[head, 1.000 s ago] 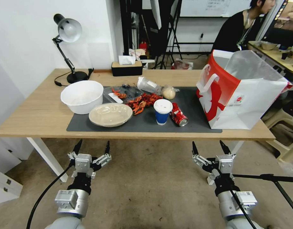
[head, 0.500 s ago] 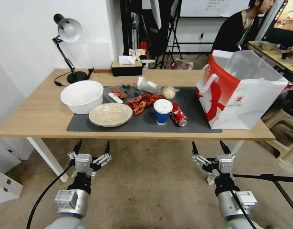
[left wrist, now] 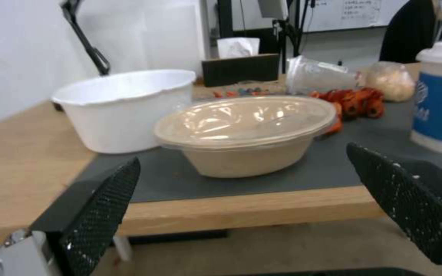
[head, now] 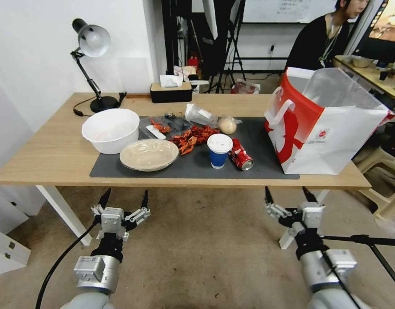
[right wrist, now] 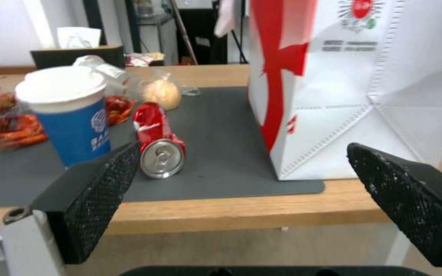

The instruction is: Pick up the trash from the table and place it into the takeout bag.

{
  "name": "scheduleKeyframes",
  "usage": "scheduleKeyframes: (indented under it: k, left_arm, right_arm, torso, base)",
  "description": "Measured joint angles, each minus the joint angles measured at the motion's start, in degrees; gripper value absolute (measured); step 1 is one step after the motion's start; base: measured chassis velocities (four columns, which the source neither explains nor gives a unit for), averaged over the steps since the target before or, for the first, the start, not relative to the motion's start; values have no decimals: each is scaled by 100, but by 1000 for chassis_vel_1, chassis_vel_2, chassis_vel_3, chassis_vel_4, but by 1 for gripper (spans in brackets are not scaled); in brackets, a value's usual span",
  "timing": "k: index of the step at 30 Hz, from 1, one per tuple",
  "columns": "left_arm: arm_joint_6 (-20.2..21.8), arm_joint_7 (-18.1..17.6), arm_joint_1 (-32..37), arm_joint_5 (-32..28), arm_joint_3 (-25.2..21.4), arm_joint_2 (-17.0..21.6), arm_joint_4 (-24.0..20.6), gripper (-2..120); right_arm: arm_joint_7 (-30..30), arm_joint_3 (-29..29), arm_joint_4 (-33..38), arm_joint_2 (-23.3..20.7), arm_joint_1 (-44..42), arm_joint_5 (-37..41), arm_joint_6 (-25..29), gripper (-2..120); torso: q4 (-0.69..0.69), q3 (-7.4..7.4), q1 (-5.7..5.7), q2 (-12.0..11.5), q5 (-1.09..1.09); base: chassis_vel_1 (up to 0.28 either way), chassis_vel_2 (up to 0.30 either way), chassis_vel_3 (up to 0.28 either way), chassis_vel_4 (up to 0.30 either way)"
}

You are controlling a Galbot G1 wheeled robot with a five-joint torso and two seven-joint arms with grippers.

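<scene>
**A:** So, at which step?

**B:** Judging by the layout, at the very first: lining up, with no pick begun. Seen in front of the near edge of the surface (head: 47, 154): the left gripper (head: 125, 193), fingers spread wide and holding nothing, and the right gripper (head: 287, 191), equally spread and empty.

**A:** And where to find the trash?

**B:** All on the dark mat (head: 257, 141).
- Near the middle, upright: the blue paper cup (head: 219, 151).
- Just beside it on the bag's side, lying down: the crushed red can (head: 240, 156).
- Behind those: the red crayfish shells (head: 193, 135) in a heap, the wrapped bun (head: 227, 125), and the clear plastic cup (head: 199, 115) tipped over.
- Ahead of the left gripper: the shallow beige bowl (head: 148, 154) under a clear lid, close against a white bowl (head: 110, 128). Touching or not, hard to say.

**A:** And the takeout bag?

**B:** Upright at the mat's right end: the takeout bag (head: 326, 124), mouth open, inside hidden from here.

**A:** Next move, then?

**B:** Probably a job for the right arm:
1. Reach it forward over the edge to the can or the cup.
2. Close across the narrow width and lift clear.
3. Carry over the bag's tall rim before letting go.

Worth minding the cup if going for the can, with hardly any room between them.
</scene>
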Motion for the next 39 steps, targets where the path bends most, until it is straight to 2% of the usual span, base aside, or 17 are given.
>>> scheduleKeyframes:
  k: [1,3,4,8,13,18,21,22,25,28,30,34,39]
  left_arm:
    - [0,0,0,0,0,0,0,100]
    - [362,12,-132,-237,48,-4,-106,100]
    - [687,23,-248,-447,88,-6,-204,100]
    - [960,45,-449,-735,123,3,-257,100]
    - [896,50,-485,-768,116,24,-207,100]
    - [751,64,-507,-765,99,43,-122,100]
    - [705,71,-512,-751,100,18,-78,100]
    - [705,71,-512,-751,100,18,-78,100]
    - [659,80,-513,-705,103,-25,-33,100]
    - [651,83,-513,-688,103,-43,-21,100]
    - [615,94,-507,-631,101,-102,6,100]
    - [565,99,-471,-557,91,-178,35,100]
    - [525,102,-452,-508,74,-239,61,100]
  right_arm:
    - [0,0,0,0,0,0,0,100]
    - [42,80,87,-23,91,239,-188,100]
    - [57,92,88,-52,130,325,-216,100]
    - [61,86,38,-96,184,420,-165,100]
    - [56,19,-75,-182,251,601,24,100]
    - [62,-65,-328,-482,510,1025,227,100]
    - [113,-179,-645,-840,796,1409,342,100]
    - [113,-179,-645,-840,796,1409,342,100]
    - [160,-366,-1134,-1302,1211,1946,429,100]
    - [179,-453,-1337,-1467,1372,2129,464,100]
    - [256,-668,-1773,-1785,1768,2521,460,100]
    - [351,-955,-2208,-1995,2273,2800,376,100]
    - [426,-1213,-2483,-2043,2666,2899,272,100]
  torso:
    - [0,0,0,0,0]
    - [1,0,0,0,-1]
    - [1,0,0,0,1]
    - [0,0,1,0,0]
    - [1,0,0,0,0]
    - [2,0,0,0,0]
    - [2,0,0,0,0]
    - [2,0,0,0,0]
    - [2,0,0,0,1]
    - [2,0,0,0,2]
    - [2,0,0,0,1]
    - [2,1,0,0,0]
    - [2,1,0,0,0]
  base:
    - [0,0,0,0]
    - [0,0,0,0]
    - [0,0,0,0]
    - [0,0,0,0]
    - [0,0,0,0]
    - [0,0,0,0]
    - [0,0,0,0]
    - [0,0,0,0]
    - [0,0,0,0]
    - [0,0,0,0]
    - [0,0,0,0]
    - [0,0,0,0]
    - [0,0,0,0]
